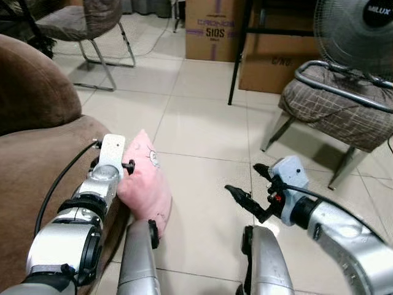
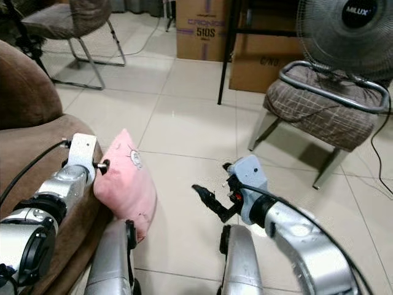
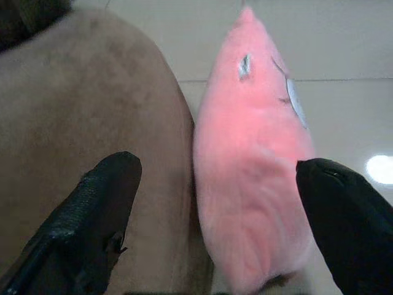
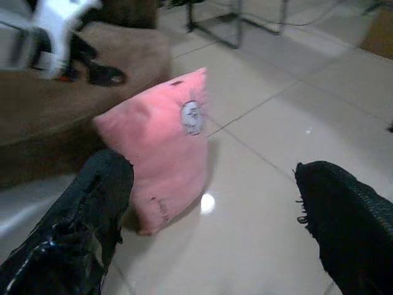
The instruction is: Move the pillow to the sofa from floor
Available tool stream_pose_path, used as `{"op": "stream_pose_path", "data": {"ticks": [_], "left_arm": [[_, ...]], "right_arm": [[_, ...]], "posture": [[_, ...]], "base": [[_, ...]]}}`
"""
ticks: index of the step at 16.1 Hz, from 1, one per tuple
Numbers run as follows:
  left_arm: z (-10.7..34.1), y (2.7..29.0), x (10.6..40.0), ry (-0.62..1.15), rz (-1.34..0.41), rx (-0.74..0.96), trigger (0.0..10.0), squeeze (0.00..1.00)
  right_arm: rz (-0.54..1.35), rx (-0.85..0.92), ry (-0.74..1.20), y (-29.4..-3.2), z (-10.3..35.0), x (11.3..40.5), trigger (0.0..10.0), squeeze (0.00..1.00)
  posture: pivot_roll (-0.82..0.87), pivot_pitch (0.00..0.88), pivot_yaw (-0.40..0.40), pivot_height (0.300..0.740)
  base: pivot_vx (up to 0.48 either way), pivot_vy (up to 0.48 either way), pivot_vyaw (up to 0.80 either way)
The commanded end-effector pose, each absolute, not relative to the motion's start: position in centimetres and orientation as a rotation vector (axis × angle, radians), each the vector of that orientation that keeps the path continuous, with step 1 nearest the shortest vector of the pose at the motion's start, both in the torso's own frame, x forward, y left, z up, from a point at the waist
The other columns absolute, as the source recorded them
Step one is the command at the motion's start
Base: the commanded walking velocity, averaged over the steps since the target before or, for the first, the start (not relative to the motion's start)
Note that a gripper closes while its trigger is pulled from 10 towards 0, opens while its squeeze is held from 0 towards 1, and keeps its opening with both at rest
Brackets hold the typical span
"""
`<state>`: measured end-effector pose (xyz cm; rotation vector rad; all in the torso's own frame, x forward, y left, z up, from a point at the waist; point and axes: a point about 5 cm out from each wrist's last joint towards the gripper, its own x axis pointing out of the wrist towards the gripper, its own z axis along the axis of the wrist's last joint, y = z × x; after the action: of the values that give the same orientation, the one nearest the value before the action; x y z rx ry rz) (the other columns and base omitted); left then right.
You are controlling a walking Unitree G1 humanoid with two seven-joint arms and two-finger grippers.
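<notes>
The pillow (image 4: 161,145) is seen standing on edge against the sofa (image 4: 58,132), its long axis upright, one corner pointing up. In the left wrist view, the left hand (image 3: 221,215) is spread apart around its top. The right hand (image 1: 245,187) is held apart over the floor (image 1: 202,129).

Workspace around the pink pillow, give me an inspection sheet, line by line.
Surface: pale tiled floor.
Job's things: pink pillow on the floor, leaning against the brown sofa.
Clutter: nothing seen.
Grippers: left gripper open, straddling pillow and sofa edge; right gripper open over bare floor, apart from the pillow.
Cables: black cable along left arm.
Surroundings: two chairs, fan, cardboard boxes.
</notes>
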<state>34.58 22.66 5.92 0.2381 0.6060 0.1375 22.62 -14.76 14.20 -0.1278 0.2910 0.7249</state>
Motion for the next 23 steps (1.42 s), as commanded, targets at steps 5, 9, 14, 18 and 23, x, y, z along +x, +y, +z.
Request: {"op": "stream_pose_path", "data": {"ticks": [5, 9, 14, 18, 23], "left_arm": [[3.4, 23.2, 32.6, 0.725, 0.192, 0.209, 10.0, 0.0], [1.9, 24.2, 31.0, 0.77, 0.227, 0.218, 10.0, 0.0], [0.7, 25.2, 29.4, 0.824, 0.249, 0.25, 10.0, 0.0], [0.5, 25.7, 29.0, 0.832, 0.263, 0.235, 0.0, 0.0], [0.4, 25.7, 28.9, 0.827, 0.256, 0.213, 0.0, 0.0]], "right_arm": [[0.928, -0.142, 0.323, -13.3, 15.1, 21.4, 10.0, 0.0], [0.993, -0.163, 0.366, -13.4, 15.1, 20.1, 10.0, 0.0], [1.022, -0.154, 0.399, -13.0, 15.1, 19.2, 10.0, 0.0], [1.031, -0.155, 0.404, -12.8, 15.2, 19.2, 10.0, 0.0], [1.037, -0.153, 0.418, -12.9, 15.1, 19.0, 10.0, 0.0]], "posture": [[-0.16, 0.111, -0.024, 0.52], [-0.18, 0.163, -0.07, 0.52], [-0.18, 0.176, -0.088, 0.52], [-0.19, 0.186, -0.083, 0.52], [-0.19, 0.178, -0.087, 0.52]], "base": [[0.0, 0.0, 0.0], [0.0, 0.0, 0.0], [0.0, 0.0, 0.0], [0.0, 0.0, 0.0], [0.0, 0.0, 0.0]]}}
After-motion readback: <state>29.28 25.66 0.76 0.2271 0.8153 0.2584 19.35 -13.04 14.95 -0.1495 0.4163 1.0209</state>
